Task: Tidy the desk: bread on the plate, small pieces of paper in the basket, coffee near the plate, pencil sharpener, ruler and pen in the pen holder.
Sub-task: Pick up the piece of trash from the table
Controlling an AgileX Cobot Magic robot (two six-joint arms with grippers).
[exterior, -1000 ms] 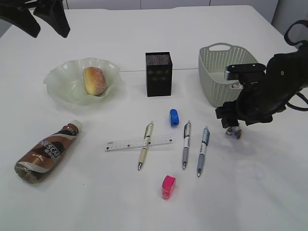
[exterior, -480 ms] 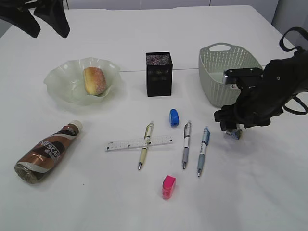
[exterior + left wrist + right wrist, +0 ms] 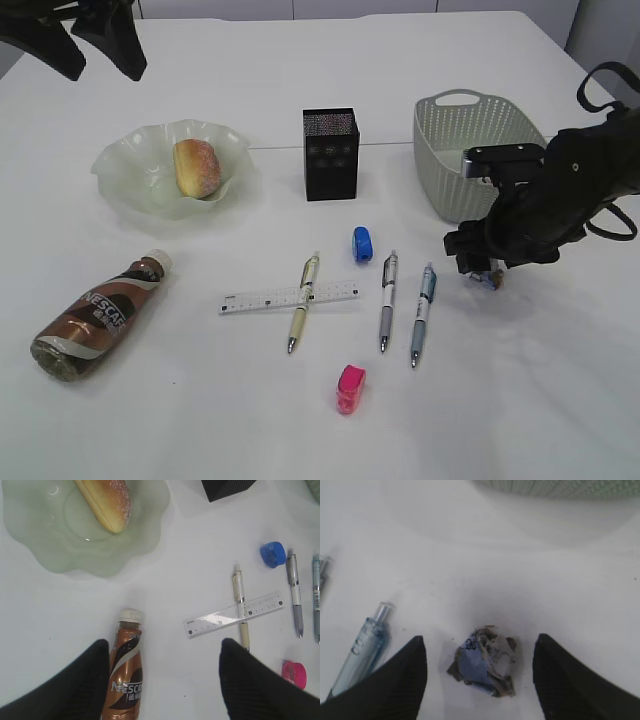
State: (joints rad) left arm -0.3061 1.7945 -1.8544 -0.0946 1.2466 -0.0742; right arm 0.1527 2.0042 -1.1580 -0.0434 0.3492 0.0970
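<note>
hovering low over the table, the right gripper [image 3: 480,680] is spread wide with the crumpled paper [image 3: 484,661] lying between its fingers, untouched. the basket [image 3: 470,150] sits just beyond on the far side; the left gripper [image 3: 165,680] is well apart.

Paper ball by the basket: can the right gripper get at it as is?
Probably yes. The right gripper is open, its fingers either side of the crumpled paper ball on the table. Nothing lies between them; the nearest pen sits off to one side.
</note>
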